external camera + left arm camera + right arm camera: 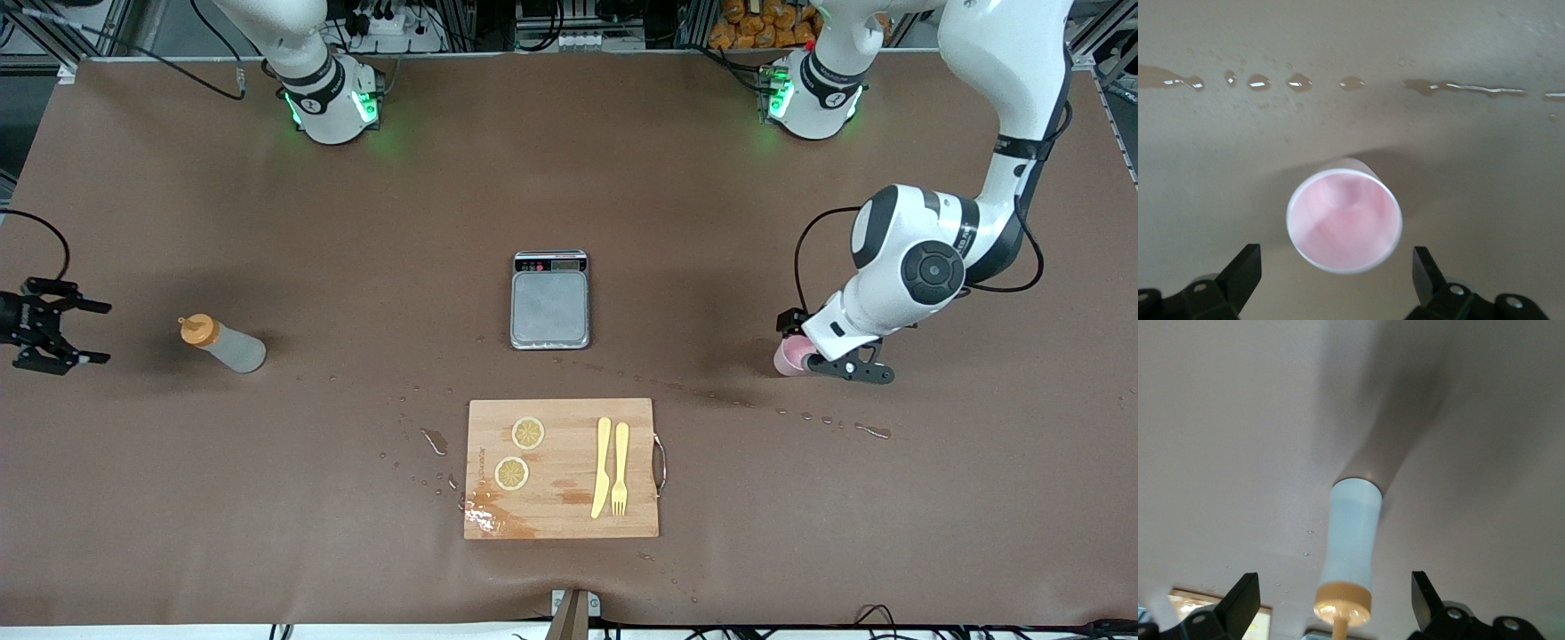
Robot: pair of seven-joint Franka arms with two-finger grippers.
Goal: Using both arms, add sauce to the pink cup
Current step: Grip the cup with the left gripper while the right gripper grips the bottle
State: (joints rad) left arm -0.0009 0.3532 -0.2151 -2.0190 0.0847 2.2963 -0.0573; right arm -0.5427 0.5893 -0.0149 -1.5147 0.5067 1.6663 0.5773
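The sauce bottle (222, 343), whitish with an orange nozzle cap, stands upright toward the right arm's end of the table. My right gripper (92, 332) is open and empty, apart from the bottle and farther toward that end. The right wrist view shows the bottle (1350, 533) ahead of the open gripper (1333, 585). The pink cup (789, 356) stands upright toward the left arm's end. My left gripper (840, 364) is open right beside it. In the left wrist view the cup (1343, 220) sits just ahead of the open gripper (1336, 253), and the fingers do not touch it.
A grey scale (550, 302) sits mid-table. A wooden cutting board (562, 520) nearer the front camera carries two lemon slices (527, 433), a yellow knife (602, 467) and a fork (620, 467). Water drops (827, 420) trail between board and cup.
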